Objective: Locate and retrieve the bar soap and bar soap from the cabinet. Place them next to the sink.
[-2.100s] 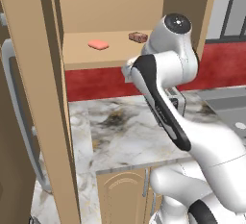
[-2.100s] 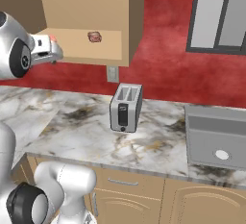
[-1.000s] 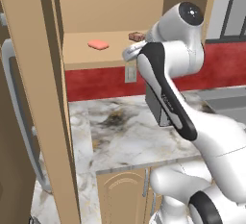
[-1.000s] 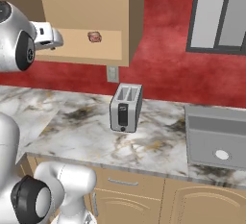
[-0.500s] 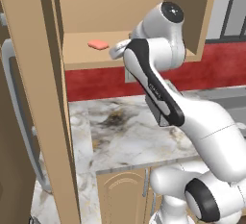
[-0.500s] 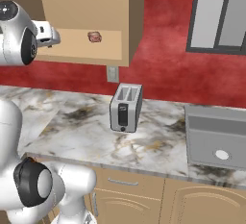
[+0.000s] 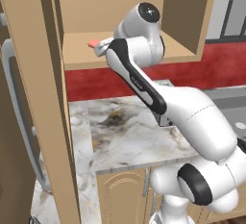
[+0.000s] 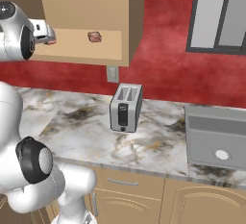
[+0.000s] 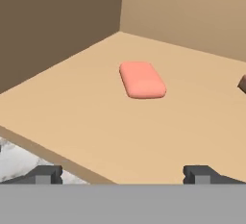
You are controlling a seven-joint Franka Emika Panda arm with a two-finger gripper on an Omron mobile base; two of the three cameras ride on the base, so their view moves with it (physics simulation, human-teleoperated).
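Observation:
The salmon-pink bar soap (image 9: 142, 80) lies flat on the cabinet shelf (image 9: 96, 122), ahead of my gripper (image 9: 124, 175) and a little to its right. The gripper is open, its fingertips (image 9: 45, 174) wide apart at the shelf's front edge with nothing between them. In the left base view the gripper (image 7: 99, 49) is at the shelf front and covers most of the pink soap (image 7: 91, 43). The reddish-brown bar soap (image 8: 94, 37) rests further right on the shelf, cut by the hand view's right edge (image 9: 243, 83). The sink (image 8: 216, 139) is set in the counter at the far right.
A silver two-slot toaster (image 8: 126, 106) stands on the marble counter (image 8: 81, 127) below the cabinet (image 8: 81, 2). The open cabinet door (image 7: 41, 98) hangs at the left. A wall outlet (image 8: 113, 73) is on the red backsplash.
The hand rose from below the shelf edge to shelf level. It then swung left along the shelf front, from near the brown soap to in front of the pink soap.

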